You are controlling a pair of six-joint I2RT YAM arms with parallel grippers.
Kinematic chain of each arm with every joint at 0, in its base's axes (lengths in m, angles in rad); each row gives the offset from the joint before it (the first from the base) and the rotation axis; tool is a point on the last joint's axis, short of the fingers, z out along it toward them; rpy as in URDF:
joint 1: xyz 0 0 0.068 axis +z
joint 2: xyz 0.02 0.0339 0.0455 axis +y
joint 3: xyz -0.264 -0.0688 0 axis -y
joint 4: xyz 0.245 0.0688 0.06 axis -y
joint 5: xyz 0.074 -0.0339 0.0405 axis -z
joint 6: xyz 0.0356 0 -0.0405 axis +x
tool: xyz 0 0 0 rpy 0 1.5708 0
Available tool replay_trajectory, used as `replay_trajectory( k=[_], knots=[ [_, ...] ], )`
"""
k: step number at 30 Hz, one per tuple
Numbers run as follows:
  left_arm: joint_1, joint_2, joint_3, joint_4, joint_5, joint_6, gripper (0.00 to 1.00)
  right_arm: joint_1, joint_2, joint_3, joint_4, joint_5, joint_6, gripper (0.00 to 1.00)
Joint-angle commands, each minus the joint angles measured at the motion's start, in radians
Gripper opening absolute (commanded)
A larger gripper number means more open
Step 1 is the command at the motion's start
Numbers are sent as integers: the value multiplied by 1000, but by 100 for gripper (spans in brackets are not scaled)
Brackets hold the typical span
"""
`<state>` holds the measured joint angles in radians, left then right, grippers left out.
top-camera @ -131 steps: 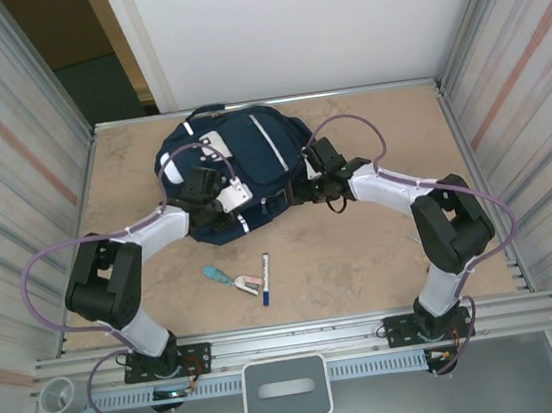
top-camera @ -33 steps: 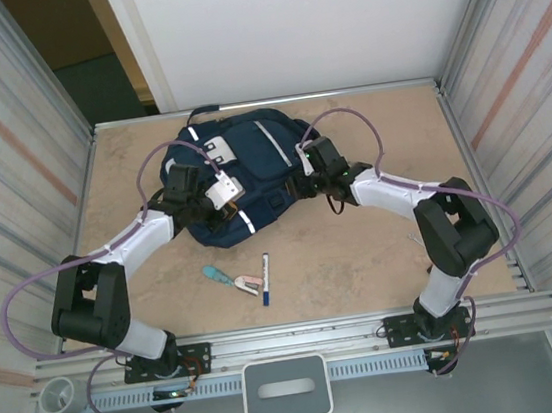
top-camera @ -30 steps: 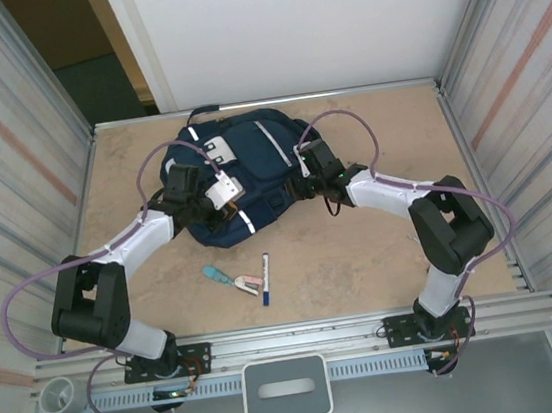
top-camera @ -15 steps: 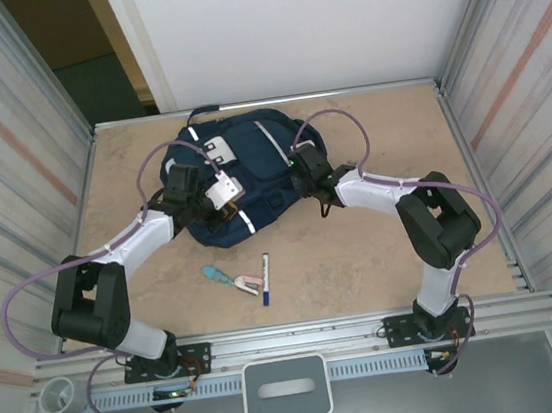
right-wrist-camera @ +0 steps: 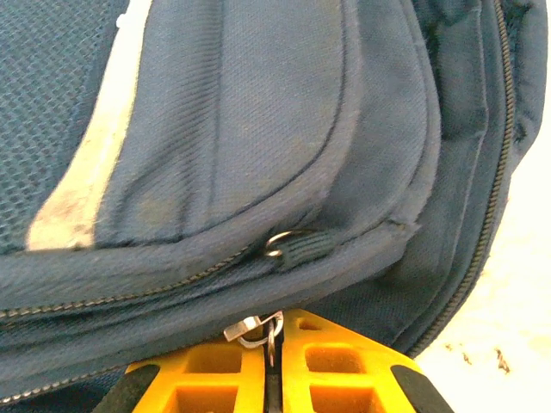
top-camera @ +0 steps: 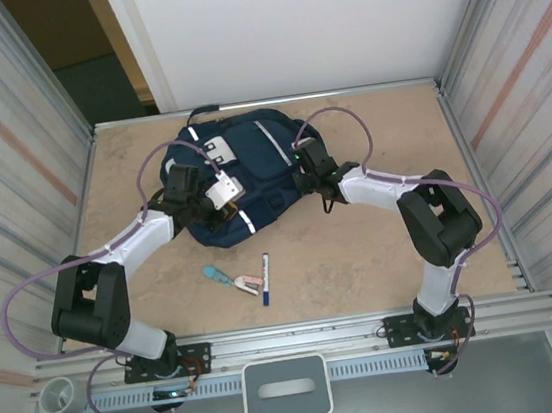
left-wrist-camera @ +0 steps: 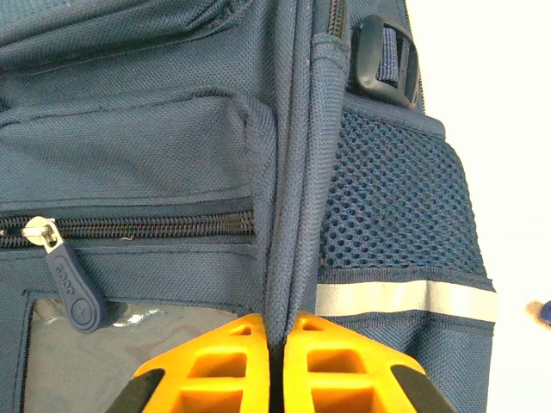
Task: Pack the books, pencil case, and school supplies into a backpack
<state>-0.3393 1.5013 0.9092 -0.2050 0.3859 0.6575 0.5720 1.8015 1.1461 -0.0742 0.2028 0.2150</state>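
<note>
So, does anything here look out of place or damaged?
Nothing looks damaged or spilled. The backpack lies a bit askew on the table, its fabric bunched where the left tool pinches a seam and the right tool pinches a zip pull. The marker and a small teal-and-pink stapler lie loose in front of it.

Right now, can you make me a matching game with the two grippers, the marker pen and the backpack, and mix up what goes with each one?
Things:
1. left gripper
2. right gripper
3. marker pen
4. backpack

Clues:
A. white with a blue cap, lying on the table near the arm bases
B. shut on a metal zipper pull
C. navy blue, lying on the far half of the table
D. shut on a fabric seam beside the mesh pocket

Pairs: 1-D, 2-B, 3-A, 4-C
</note>
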Motion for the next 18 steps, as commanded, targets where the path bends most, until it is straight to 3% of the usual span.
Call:
replay_trajectory(
  k=[1,8,13,18],
  knots=[
    [4,-35,16,-1,50,10,0,-46,-40,-32,33,-49,-36,0],
    [45,-60,-7,48,-37,1,0,-182,-118,-81,7,-249,16,0],
    [54,-68,-21,105,-120,-17,2,-167,-124,-93,29,-374,28,0],
    [6,-121,-42,113,-111,-7,39,-115,-157,-122,40,-404,38,0]
  ],
)
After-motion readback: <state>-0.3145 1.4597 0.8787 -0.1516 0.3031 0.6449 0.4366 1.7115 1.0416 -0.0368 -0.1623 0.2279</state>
